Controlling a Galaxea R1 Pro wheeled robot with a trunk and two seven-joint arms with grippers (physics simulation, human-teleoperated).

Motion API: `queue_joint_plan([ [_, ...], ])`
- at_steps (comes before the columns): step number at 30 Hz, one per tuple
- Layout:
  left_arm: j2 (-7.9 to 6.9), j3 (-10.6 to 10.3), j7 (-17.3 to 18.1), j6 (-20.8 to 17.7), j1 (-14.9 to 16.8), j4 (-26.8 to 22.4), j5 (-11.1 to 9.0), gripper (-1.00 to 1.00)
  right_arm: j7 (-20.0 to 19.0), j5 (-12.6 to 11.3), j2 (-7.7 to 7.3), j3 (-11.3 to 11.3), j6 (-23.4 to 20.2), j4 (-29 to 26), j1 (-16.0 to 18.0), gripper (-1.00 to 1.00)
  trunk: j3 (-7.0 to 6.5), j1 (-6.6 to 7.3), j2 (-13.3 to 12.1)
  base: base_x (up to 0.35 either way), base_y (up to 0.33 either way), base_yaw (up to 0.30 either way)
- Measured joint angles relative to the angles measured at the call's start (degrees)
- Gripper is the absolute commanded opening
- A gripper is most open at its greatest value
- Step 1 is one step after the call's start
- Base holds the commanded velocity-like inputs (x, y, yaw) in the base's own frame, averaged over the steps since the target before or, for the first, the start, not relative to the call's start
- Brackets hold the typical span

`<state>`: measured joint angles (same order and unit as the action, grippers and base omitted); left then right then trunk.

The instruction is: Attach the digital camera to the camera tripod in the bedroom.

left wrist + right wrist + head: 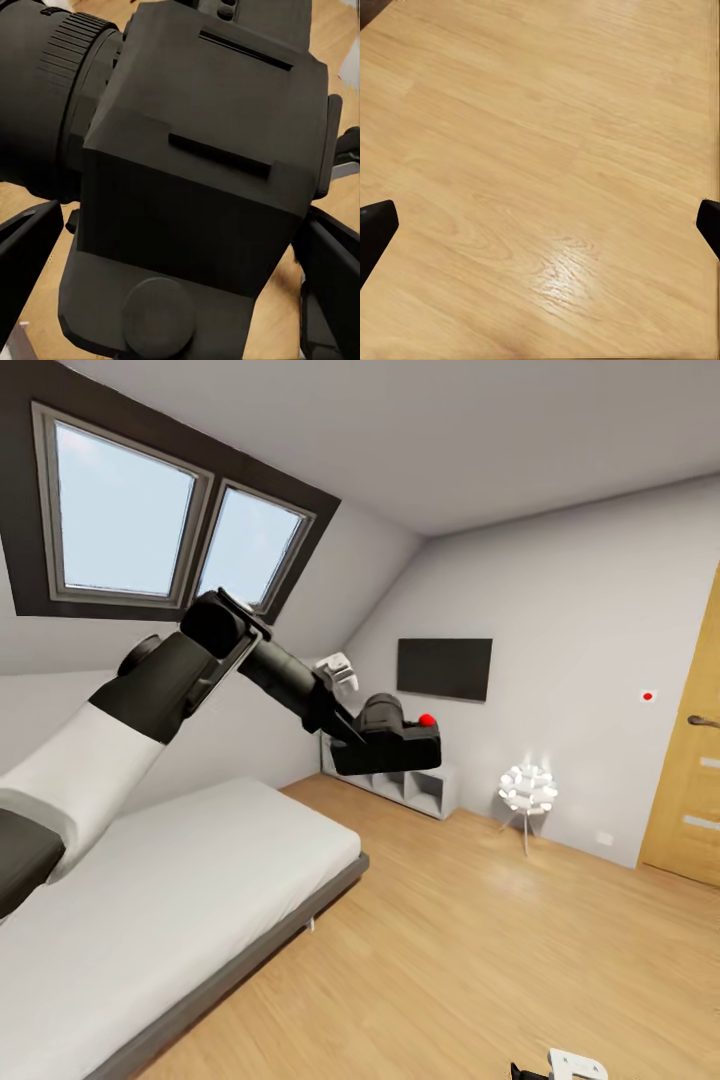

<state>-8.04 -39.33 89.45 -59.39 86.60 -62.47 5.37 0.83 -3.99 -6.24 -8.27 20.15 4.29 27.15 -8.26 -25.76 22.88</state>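
The digital camera is a black block with a round red button on top, held up in the air over the floor past the bed. My left gripper is shut on it from the side. In the left wrist view the camera is very close, its ribbed lens barrel to one side, with a dark finger on one flank and another on the other. My right gripper is open over bare wood floor, holding nothing. The camera tripod is out of view.
A grey-framed white bed is at the left under two skylights. A white flower-shaped lamp, a low white shelf and a wall screen line the far wall. The oak door is at right. Wood floor stretches between.
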Motion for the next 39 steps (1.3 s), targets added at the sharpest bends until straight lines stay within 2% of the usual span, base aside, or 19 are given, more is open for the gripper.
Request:
queue_joint_plan([
  [4,-0.13,0.0,0.0,0.0,-0.1,-0.2,0.1,-1.00,0.0,0.0,0.00,0.0,0.0,0.0,0.0,1.00,0.00,0.00,0.0,0.000,0.000,-0.279],
  [12,-0.04,0.5,0.0,0.0,-0.2,8.7,0.2,-1.00,0.0,0.0,0.00,0.0,0.0,0.0,0.0,1.00,0.00,0.00,0.0,0.000,0.000,-0.296],
  [17,0.04,0.6,0.0,0.0,-0.2,10.9,0.1,-1.00,0.0,0.0,0.00,0.0,0.0,0.0,0.0,1.00,0.00,0.00,0.0,0.000,0.000,-0.299],
  [26,0.91,0.7,0.0,0.0,-0.1,12.1,0.1,-1.00,0.1,0.0,0.00,0.0,0.0,0.0,0.0,1.00,0.00,0.00,0.0,0.000,0.000,-0.267],
  [30,1.43,1.8,0.0,0.0,-0.1,12.2,0.0,-1.00,0.1,0.0,0.00,0.0,0.0,0.0,0.0,1.00,0.00,0.00,0.0,0.000,0.000,-0.041],
  [39,2.06,1.8,0.0,0.0,-0.1,12.2,0.0,-1.00,0.1,0.0,0.00,0.0,0.0,0.0,0.0,1.00,0.00,0.00,0.0,0.000,0.000,-0.004],
])
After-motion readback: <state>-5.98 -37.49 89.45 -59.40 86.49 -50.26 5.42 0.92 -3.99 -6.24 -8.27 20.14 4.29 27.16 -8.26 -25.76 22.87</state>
